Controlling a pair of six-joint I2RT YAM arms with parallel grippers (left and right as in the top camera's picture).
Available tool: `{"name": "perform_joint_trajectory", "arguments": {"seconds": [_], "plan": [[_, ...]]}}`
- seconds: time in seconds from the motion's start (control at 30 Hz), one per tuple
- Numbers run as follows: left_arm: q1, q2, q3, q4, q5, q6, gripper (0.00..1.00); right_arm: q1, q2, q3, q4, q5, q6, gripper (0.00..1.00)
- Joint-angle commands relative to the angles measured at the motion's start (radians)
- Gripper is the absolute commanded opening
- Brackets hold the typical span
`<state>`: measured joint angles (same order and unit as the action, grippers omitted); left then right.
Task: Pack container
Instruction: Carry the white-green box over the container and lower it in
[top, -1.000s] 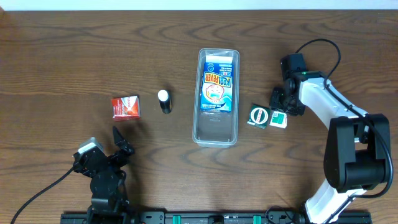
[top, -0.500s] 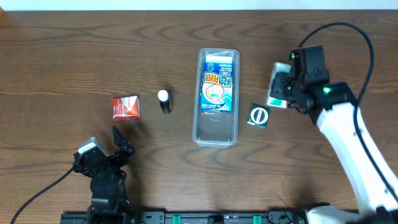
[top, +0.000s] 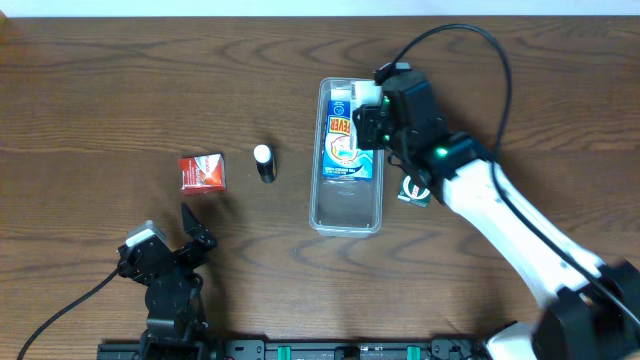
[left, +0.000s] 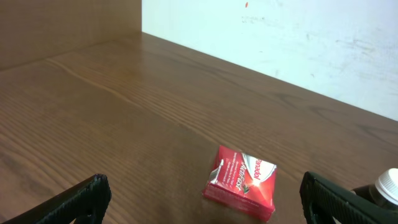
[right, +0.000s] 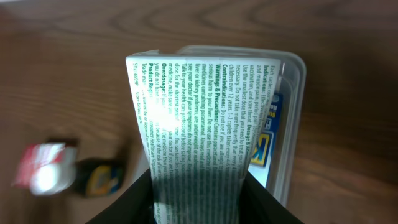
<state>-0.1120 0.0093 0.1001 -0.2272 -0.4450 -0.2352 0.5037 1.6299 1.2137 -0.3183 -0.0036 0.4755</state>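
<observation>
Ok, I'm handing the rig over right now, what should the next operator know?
Right gripper: shut on the white medicine box, held over the container's far end, not yet released.
Left gripper: open, empty, near the front edge.
Done: blue packet lies in the container.
Left: release this box inside, then pack the red box, white-capped bottle and round-logo box, all on the table.
</observation>
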Motion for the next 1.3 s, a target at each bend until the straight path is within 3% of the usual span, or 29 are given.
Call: {"name": "perform_joint_trajectory", "arguments": {"seconds": [0.0,0.23,0.53,0.6,0.73,0.87,1.07,1.27], "plan": [[0.005,-0.006,-0.024,-0.006,-0.012,0.006,0.98,-0.001,0.092,0.006,0.066,-0.007,0.057,0.38],[0.005,-0.006,-0.024,-0.006,-0.012,0.006,0.98,0.002,0.222,0.007,0.200,-0.064,0.115,0.38],[0.005,-0.006,-0.024,-0.006,-0.012,0.006,0.98,0.003,0.246,0.008,0.321,-0.124,0.103,0.66],[0.005,-0.006,-0.024,-0.006,-0.012,0.006,0.98,0.000,0.236,0.008,0.325,-0.124,0.103,0.60],[0.005,-0.006,-0.024,-0.006,-0.012,0.006,0.98,-0.007,0.225,0.008,0.271,-0.123,0.103,0.31],[0.005,-0.006,-0.024,-0.006,-0.012,0.006,0.98,-0.006,0.225,0.008,0.198,-0.043,0.103,0.17],[0.005,-0.006,-0.024,-0.006,-0.012,0.006,0.98,-0.007,0.225,0.008,0.137,0.050,0.098,0.05],[0.005,-0.006,-0.024,-0.006,-0.012,0.006,0.98,-0.003,0.243,0.007,0.124,0.081,0.084,0.01]]}}
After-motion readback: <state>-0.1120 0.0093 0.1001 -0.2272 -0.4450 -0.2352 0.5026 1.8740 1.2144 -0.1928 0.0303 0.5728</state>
